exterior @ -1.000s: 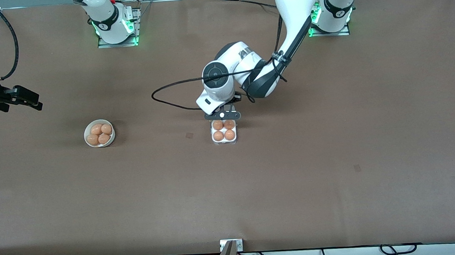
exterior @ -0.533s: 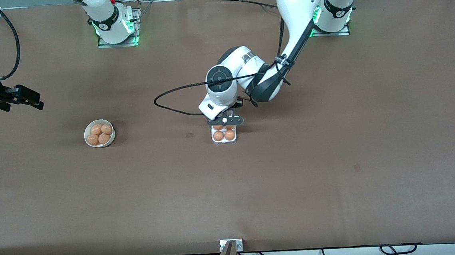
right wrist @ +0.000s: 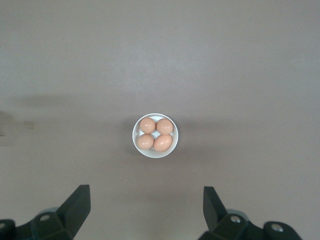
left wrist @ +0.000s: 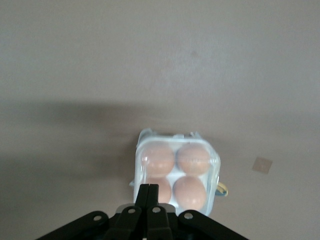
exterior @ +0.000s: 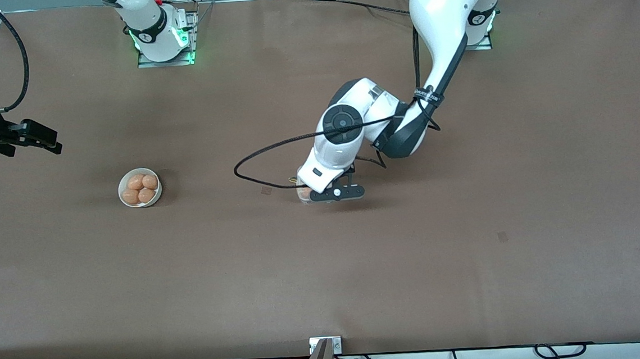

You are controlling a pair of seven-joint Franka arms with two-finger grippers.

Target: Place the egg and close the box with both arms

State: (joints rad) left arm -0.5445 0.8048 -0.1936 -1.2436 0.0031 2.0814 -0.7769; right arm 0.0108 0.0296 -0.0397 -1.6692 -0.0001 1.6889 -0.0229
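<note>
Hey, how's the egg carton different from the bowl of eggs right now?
The egg carton is square, clear plastic, with its lid down over four eggs; the white bowl is round and open, its four eggs bare. The left hand, shut, moves clear above the carton; the right hand, open, hangs high over the bowl. Both hold four orange-brown eggs and sit on the brown table.

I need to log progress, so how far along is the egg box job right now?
Egg placing looks done: all four cups of the box hold eggs, and the clear lid seems to lie over them. In hand: the left pincer, fingers together, is moving clear above the box, pressing nothing. Whether the lid has latched is not visible. The right pincer waits open, high over the bowl of four spare eggs.
</note>
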